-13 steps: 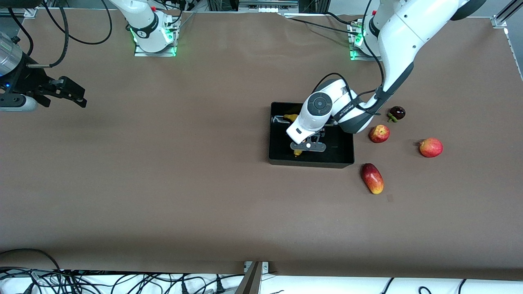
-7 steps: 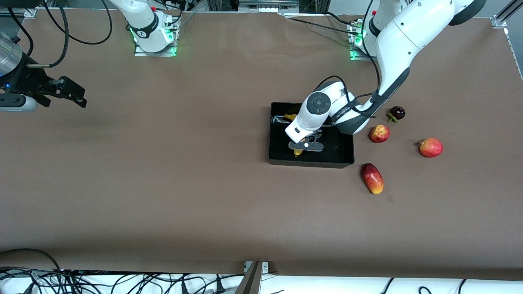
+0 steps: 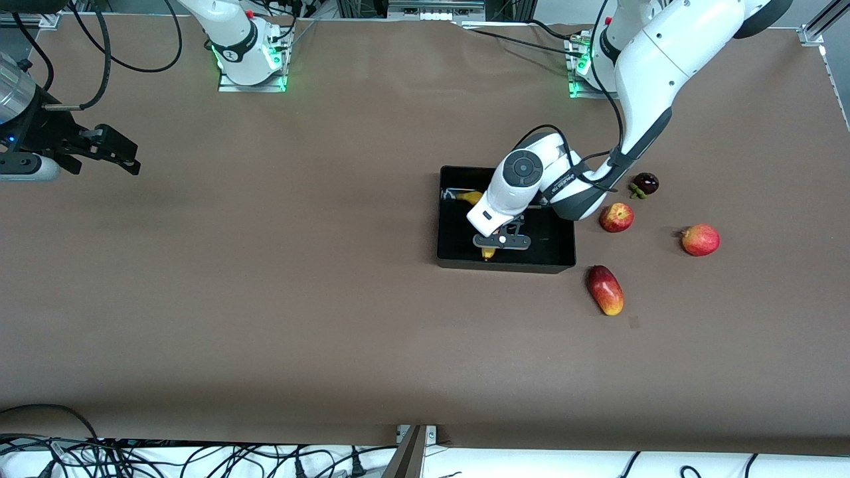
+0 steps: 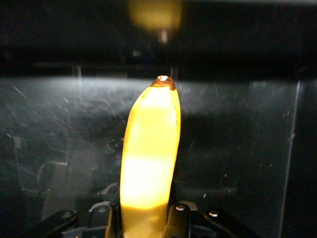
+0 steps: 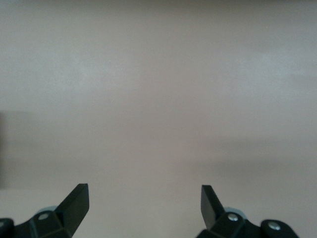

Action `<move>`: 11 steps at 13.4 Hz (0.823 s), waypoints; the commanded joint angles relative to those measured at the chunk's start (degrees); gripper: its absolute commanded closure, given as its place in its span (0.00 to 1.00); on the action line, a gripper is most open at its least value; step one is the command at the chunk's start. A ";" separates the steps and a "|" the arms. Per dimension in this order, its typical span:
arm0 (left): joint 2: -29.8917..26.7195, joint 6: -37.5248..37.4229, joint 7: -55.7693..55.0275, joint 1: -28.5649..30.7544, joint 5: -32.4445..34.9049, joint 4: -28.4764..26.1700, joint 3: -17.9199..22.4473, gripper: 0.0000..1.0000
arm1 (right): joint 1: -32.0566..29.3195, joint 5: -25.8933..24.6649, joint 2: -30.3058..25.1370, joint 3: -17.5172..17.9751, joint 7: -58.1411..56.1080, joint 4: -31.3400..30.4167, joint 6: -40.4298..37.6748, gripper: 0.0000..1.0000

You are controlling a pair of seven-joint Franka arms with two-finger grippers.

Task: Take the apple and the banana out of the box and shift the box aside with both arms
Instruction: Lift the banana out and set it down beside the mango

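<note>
Scene: 2 white arms at a brown bench [image 3: 265, 299], seen from a high camera facing them.
Left pincer [image 3: 501, 240]: down inside the box, clamped on the banana near 1 end.
Right pincer [image 3: 109, 151]: waiting over bare bench at the right arm's end, fingers spread wide, holding nothing.
Box [image 3: 561, 249]: glossy black, low-walled, toward the left arm's end of the bench.
Banana [image 4: 148, 158]: in the box, mostly hidden under the left wrist from above; the left wrist view shows it reaching out toward a box wall.
Apple [image 3: 617, 217]: already out, on the bench just beside the box.
Risk: the grip looks off-centre, so the long free end may swing or slip out as it rises; its tip may catch the wall and drag the box.
Nearby: an oblong red-yellow fruit [image 3: 605, 289] nearer the camera than the apple, a round red fruit [image 3: 700, 239] and a small dark fruit [image 3: 645, 183] beside it.
In the way: these fruits crowd that edge of the box, limiting set-down space and its path aside.
</note>
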 commanded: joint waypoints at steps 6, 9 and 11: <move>-4.25 -19.57 4.62 1.70 -3.07 10.41 -3.32 0.99 | -0.62 -0.51 0.10 0.43 0.11 0.51 -0.69 0.00; -4.25 -29.06 9.98 1.79 -7.75 17.44 -3.41 0.99 | -0.62 -0.51 0.10 0.43 0.11 0.51 -0.69 0.00; -4.17 -36.44 16.39 2.66 -9.85 23.24 -3.24 0.99 | -0.54 -0.59 0.10 0.43 0.11 0.59 -0.69 0.00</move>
